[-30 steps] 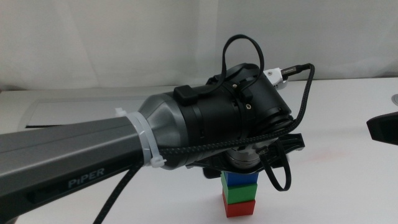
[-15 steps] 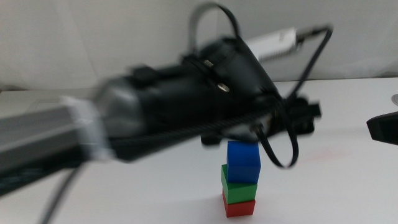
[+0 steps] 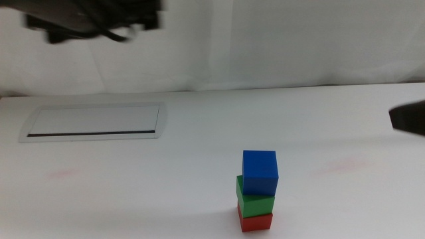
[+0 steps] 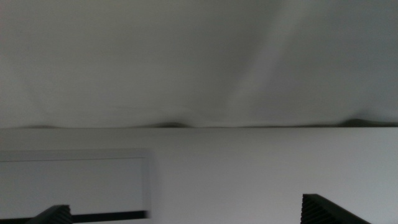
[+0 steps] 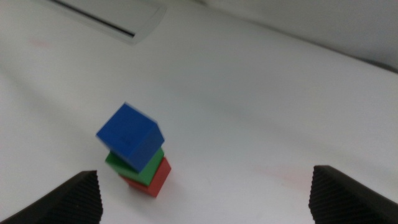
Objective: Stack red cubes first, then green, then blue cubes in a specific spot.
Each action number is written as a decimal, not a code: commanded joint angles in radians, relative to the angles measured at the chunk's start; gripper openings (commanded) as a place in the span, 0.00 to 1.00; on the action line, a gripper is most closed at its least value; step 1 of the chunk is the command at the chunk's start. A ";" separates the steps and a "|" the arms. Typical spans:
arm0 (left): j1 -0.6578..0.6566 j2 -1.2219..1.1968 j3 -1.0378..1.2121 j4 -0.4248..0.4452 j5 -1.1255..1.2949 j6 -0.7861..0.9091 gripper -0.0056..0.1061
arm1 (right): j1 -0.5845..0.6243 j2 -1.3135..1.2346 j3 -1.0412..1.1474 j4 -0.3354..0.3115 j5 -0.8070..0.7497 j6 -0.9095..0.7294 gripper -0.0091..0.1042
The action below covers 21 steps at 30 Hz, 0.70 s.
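The red cube point(image 3: 256, 222) sits on the white table near the front edge. The green cube point(image 3: 255, 203) rests on it, and the blue cube point(image 3: 259, 172) is on top, shifted a little to the right. My left gripper point(image 4: 186, 214) is open and empty; it is lifted high at the back left, where the left arm point(image 3: 93, 16) shows blurred and far from the stack. My right gripper point(image 5: 217, 199) is open and empty at the right edge point(image 3: 408, 118). The right wrist view shows the blue cube point(image 5: 129, 136), green cube point(image 5: 140, 168) and red cube point(image 5: 157, 180).
A grey-rimmed rectangular panel point(image 3: 93, 123) lies in the table at the back left. Faint pink smudges mark the table at the left point(image 3: 63, 174) and right of the stack point(image 3: 342, 164). A white cloth backdrop hangs behind the table.
My left gripper has let go of the blue cube on the stack and swung up and away to the back left. The stack stands alone. The right arm has just begun to move.
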 commanded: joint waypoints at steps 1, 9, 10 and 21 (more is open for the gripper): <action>0.099 -0.008 -0.006 -0.072 0.008 0.141 0.88 | 0.000 -0.003 0.004 0.010 -0.059 0.026 0.86; 0.366 -0.008 -0.002 -0.180 0.024 0.301 0.68 | -0.003 0.093 0.004 -0.158 -0.290 0.218 0.63; 0.382 -0.008 -0.002 -0.180 0.024 0.315 0.62 | -0.004 0.111 0.004 -0.200 -0.328 0.254 0.53; 0.494 -0.108 0.215 -0.134 -0.136 0.311 0.03 | -0.202 0.219 0.004 -0.444 -0.511 0.446 0.06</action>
